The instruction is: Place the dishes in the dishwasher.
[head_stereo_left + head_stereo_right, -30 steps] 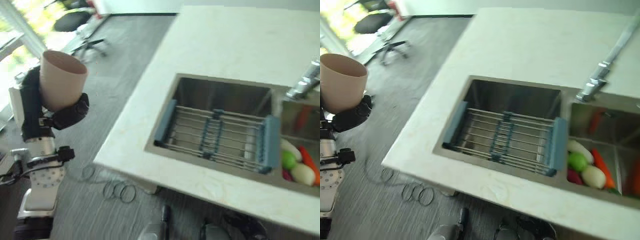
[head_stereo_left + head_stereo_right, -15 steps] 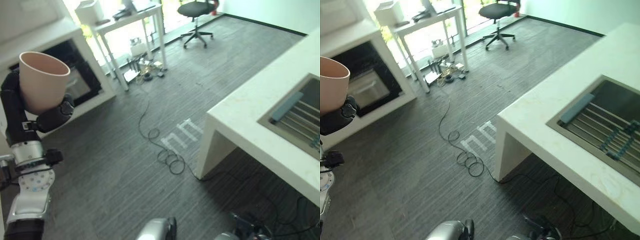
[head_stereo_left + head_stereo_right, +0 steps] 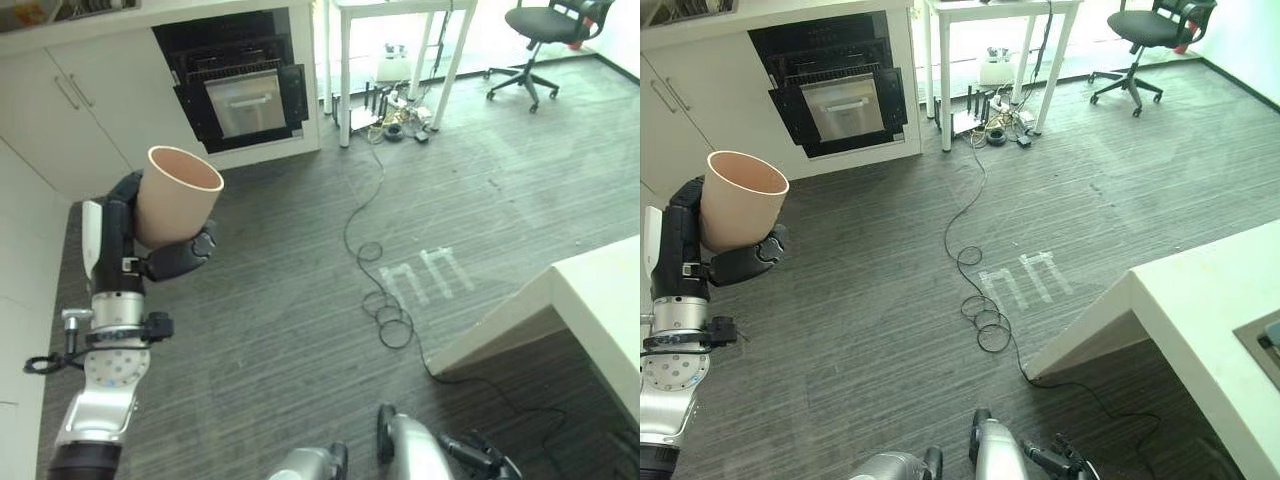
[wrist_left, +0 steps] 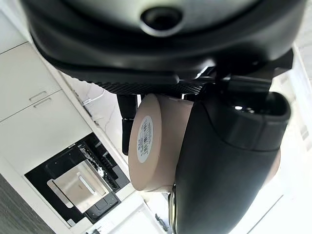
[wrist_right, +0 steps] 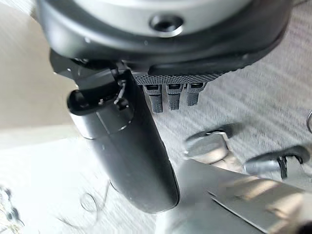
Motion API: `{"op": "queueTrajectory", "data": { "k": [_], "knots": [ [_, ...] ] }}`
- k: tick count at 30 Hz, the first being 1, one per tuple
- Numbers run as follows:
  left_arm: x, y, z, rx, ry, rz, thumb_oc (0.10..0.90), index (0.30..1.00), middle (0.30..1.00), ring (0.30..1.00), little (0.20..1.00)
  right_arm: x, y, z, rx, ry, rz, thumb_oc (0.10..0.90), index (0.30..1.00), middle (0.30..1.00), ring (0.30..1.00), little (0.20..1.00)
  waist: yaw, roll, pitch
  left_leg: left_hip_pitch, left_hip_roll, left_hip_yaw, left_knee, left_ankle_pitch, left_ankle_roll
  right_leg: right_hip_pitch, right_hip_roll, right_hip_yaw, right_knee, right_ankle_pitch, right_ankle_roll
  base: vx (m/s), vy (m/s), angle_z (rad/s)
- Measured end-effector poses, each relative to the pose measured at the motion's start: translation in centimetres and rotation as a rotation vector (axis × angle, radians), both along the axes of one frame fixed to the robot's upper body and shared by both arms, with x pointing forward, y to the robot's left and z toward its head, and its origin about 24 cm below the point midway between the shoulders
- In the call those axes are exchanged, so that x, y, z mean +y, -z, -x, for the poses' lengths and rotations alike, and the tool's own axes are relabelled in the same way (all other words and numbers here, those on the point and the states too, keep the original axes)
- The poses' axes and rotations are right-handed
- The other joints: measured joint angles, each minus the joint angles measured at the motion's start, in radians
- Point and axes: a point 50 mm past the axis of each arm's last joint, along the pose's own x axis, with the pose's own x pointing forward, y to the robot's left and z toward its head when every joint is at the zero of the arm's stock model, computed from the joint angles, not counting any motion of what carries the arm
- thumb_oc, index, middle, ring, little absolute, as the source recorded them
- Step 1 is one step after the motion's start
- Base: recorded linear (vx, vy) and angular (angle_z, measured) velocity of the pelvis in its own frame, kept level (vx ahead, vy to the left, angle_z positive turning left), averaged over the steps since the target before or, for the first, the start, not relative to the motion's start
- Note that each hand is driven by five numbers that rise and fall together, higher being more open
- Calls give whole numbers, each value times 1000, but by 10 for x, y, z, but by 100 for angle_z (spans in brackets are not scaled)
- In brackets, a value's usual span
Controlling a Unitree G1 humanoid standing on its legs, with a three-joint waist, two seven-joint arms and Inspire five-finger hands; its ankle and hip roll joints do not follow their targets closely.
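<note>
A beige cup point(image 3: 172, 205) stands upright in my left hand point(image 3: 176, 257), whose fingers and thumb are curled round its wall; the left wrist view shows the cup's labelled base point(image 4: 151, 141) between thumb and fingers. The hand hangs over the dark floor at the left. Ahead of it, the dishwasher point(image 3: 240, 85) is a black opening in the white cabinet front, with a rack and a grey panel inside, well apart from the cup. My right hand point(image 5: 131, 146) hangs over the floor, thumb straight, holding nothing.
White cabinets point(image 3: 80, 110) run along the left of the dishwasher. A white table point(image 3: 345, 70) stands right of it, with an office chair point(image 3: 545, 25) further right. The white counter's corner point(image 3: 600, 310) juts in at the lower right. Grey floor lies between.
The whole view has swung left, from the sink counter to the floor and the dishwasher. The cup stays upright in my left hand.
</note>
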Motion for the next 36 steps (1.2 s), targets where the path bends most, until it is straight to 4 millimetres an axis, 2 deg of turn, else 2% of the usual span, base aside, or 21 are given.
{"op": "queueTrajectory", "data": {
  "k": [2, 4, 5, 6, 7, 8, 11, 13, 14, 16, 18, 21, 22, 25, 26, 27, 28, 29, 30, 32, 36],
  "knots": [
    [-10, -2, -1, -9, 36, -19, 400, 300, 300, 300, 300, 0, 1, 4, 24, -26, 1, 800, 900, 900, 900, 900, -7, 26, -6, 73, 36, -44, -30, 0, -36, 104, 48, 7, -55, 45, -56, 494, -41, 64],
    [-19, 4, -1, 14, 71, -20, 400, 300, 300, 300, 300, -2, -1, -1, 19, -61, 13, 800, 900, 900, 900, 900, 0, -7, -8, -11, 3, -2, 186, 64, -144, 136, 4, 0, -27, -30, -86, 357, -49, 45],
    [-26, 7, 3, 22, 99, -37, 400, 300, 300, 300, 300, -9, -4, -6, 6, -79, 33, 800, 900, 900, 900, 900, 2, -6, -8, -178, 1, 54, 510, 213, -213, 161, 0, 25, -22, -59, -91, 366, -87, 14],
    [-28, 9, 6, 24, 99, -38, 400, 300, 300, 300, 300, -11, -7, -13, -10, -91, 45, 800, 900, 900, 900, 900, 14, -6, -8, -252, 3, 73, 635, 349, -233, 177, 1, 38, -14, -78, -95, 355, -45, -1],
    [-30, 10, 6, 23, 110, -31, 400, 300, 300, 300, 300, -14, -9, -16, -31, -91, 58, 800, 900, 900, 900, 900, 27, -9, -7, -355, 13, 90, 800, 387, -230, 197, 12, 52, -17, -110, -110, 365, 33, -26],
    [-30, 6, 6, 6, 119, -38, 400, 300, 300, 300, 300, -15, -11, -25, -57, -85, 58, 800, 900, 900, 900, 900, 42, -7, -5, -453, 32, 125, 893, 325, -201, 207, 11, 62, -17, -137, -116, 403, 118, -33],
    [-23, 5, 6, 15, 110, -53, 400, 300, 300, 300, 300, -15, -15, -36, -81, -96, 57, 800, 900, 900, 900, 900, 61, -35, 24, -466, 89, 168, 394, 211, -117, 344, 8, 82, -116, -128, -76, 411, 192, -29],
    [-21, 1, 7, -17, 108, -48, 400, 300, 300, 300, 300, -20, -18, -40, -86, -101, 75, 800, 900, 900, 900, 900, 67, -32, 25, -441, 91, 93, -96, 269, -170, 438, -2, 126, -169, -159, -48, 648, 312, -68],
    [-25, 6, 6, -23, 110, -11, 400, 300, 300, 300, 300, -28, -18, -35, -47, -89, 91, 800, 900, 900, 900, 900, 101, -14, 35, -461, 113, 85, -165, 286, -193, 508, -19, 164, -196, -172, -43, 681, 326, -106],
    [-26, 15, 9, 1, 99, 17, 400, 300, 300, 300, 300, -32, -10, -10, 55, -67, 81, 800, 900, 900, 900, 900, 120, 4, 29, -417, 134, 108, -85, 186, -177, 602, -57, 142, -171, -191, -31, 499, 281, -114],
    [-21, 19, 8, 2, 68, 42, 400, 300, 300, 300, 300, -34, -1, 22, 193, 41, -23, 800, 900, 900, 900, 900, 105, 8, 6, -323, 78, 127, -49, 255, -126, 623, -90, 148, -59, -323, 41, 640, 373, -68],
    [-23, 20, 4, -23, 74, 79, 400, 300, 300, 300, 300, -13, 9, 38, 223, 155, -157, 800, 900, 900, 900, 900, 80, 5, -10, -260, 16, 187, -81, 252, -115, 611, -96, 98, -33, -208, 22, 413, 318, 30],
    [-28, 0, -3, -90, 121, 39, 400, 300, 300, 300, 300, 10, 17, 50, 253, 128, -209, 800, 900, 900, 900, 900, 72, 15, -12, -265, 20, 200, 19, 230, 21, 594, -91, 94, 104, -151, 92, 319, 409, 60],
    [-23, -18, -8, -106, 122, -42, 400, 300, 300, 300, 300, 12, 10, 16, 85, 81, -144, 800, 900, 900, 900, 900, 30, 20, -12, -172, -14, 202, 48, 134, 68, 250, -113, 60, 721, -77, 125, 376, 299, 16],
    [-20, -22, -8, -110, 114, -59, 400, 300, 300, 300, 300, 2, -1, -10, -8, -12, -71, 800, 900, 900, 900, 900, 11, 66, -11, -116, -12, 174, -20, 135, 48, 81, -73, 9, 677, -119, 37, 442, 68, 1],
    [-20, -22, -10, -103, 117, -67, 400, 300, 300, 300, 300, 1, -4, -16, -34, -40, -51, 800, 900, 900, 900, 900, -6, 72, -12, -87, -13, 166, -60, 153, 24, 38, -53, -12, 585, -129, 15, 333, -92, 8],
    [-21, -19, -10, -92, 116, -56, 400, 300, 300, 300, 300, -1, -7, -21, -52, -66, -32, 800, 900, 900, 900, 900, -8, 74, -9, -50, -14, 159, -99, 143, -105, 1, -22, -28, 479, -127, -11, 279, -138, 17],
    [-21, -19, -10, -92, 116, -56, 400, 300, 300, 300, 300, -1, -7, -21, -52, -66, -32, 800, 900, 900, 900, 900, -8, 74, -9, -50, -14, 159, -99, 143, -105, 1, -22, -28, 479, -127, -11, 295, -142, 84],
    [-24, -38, -19, -109, 146, -146, 400, 300, 300, 300, 300, 15, -3, -29, -59, -91, -68, 800, 900, 900, 900, 900, -29, -56, 16, -228, 1, 27, 318, -4, -31, -37, -129, -11, 69, -48, 42, 409, -227, 57],
    [-14, -30, -14, -113, 62, -70, 400, 300, 300, 300, 300, 13, -7, -37, -72, -104, -57, 800, 900, 900, 900, 900, 32, -51, 39, -124, 85, -8, 252, -89, -74, -88, -136, 0, -80, 26, 64, 493, -277, 7],
    [-12, -19, -13, -57, -3, -97, 400, 300, 300, 300, 300, 8, -6, -34, -72, -65, -79, 800, 900, 900, 900, 900, -7, -50, 15, 61, 61, -153, 136, -160, -79, -98, -68, 199, -100, 155, 87, 530, -304, 90]
  ]
}}
